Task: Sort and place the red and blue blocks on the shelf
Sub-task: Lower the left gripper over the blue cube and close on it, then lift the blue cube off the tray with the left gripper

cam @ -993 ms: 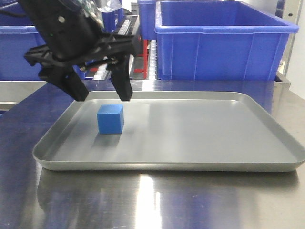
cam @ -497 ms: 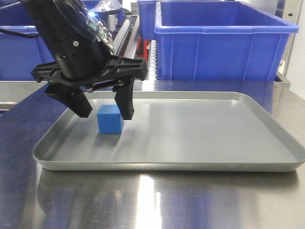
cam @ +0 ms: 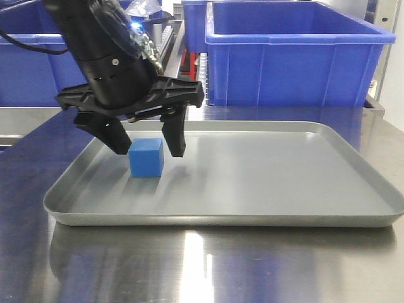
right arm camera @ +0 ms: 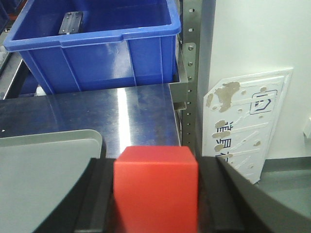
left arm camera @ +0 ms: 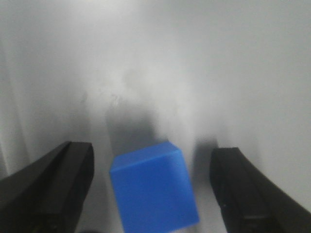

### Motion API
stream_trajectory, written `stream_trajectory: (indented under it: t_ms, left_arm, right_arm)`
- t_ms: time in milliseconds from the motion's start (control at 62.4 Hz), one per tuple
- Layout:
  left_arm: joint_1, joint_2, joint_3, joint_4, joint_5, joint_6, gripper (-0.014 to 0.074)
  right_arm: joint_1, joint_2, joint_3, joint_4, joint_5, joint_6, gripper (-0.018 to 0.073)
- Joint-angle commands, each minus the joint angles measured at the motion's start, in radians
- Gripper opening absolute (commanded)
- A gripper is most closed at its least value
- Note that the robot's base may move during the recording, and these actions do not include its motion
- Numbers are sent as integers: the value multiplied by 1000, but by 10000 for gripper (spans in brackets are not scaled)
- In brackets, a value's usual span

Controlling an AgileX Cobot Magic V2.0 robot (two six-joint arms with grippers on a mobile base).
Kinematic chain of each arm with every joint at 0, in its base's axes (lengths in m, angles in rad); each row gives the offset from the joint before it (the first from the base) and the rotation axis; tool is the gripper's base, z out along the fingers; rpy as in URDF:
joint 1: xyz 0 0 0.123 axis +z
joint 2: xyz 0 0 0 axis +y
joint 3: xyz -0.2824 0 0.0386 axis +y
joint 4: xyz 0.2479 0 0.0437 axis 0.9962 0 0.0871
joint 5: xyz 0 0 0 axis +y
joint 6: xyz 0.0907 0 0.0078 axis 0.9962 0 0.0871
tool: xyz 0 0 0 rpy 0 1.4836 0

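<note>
blue up front: one sky-blue cube (cam: 146, 159) sits flat on the left part of the one grey tray (cam: 221, 219), which rests on the steel tabletop (cam: 189, 265). the left gripper (cam: 149, 151) hangs right over it, its two black fingers (cam: 174, 136) splayed wide, one on either side of the cube. neither looks to be touching from here. at least two blue bins (cam: 297, 63) stand behind the tray.

over to the left wrist view: one cube, two fingers, and bare tray floor shows in the gap on each side. so the jaws are apart and grip nothing. the cube's sides are equal, with no long axis, and it sits turned slightly off square to the fingers.

right wrist view now: one red cube (right arm camera: 155, 189), and the right gripper (right arm camera: 155, 196) has it clamped. black pads (right arm camera: 103, 194) press against both its flanks, and a flat face is square to the camera. the tray's corner and the tabletop show behind it. one of the blue bins is further back, with a perforated metal upright (right arm camera: 192, 58) to its right.
</note>
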Motion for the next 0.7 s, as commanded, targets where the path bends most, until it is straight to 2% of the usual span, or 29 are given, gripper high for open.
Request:
stream_trajectory:
  t_ms: [0,689]
  left_arm:
    - [-8,-33,-40,5,-23,-11,533]
    - [-8,-13,-40,5,28,-11,533]
  right_arm:
    - [-9,1,-29,-11,-85,0,57]
    - [-9,1,-29,-11,-85,0,57]
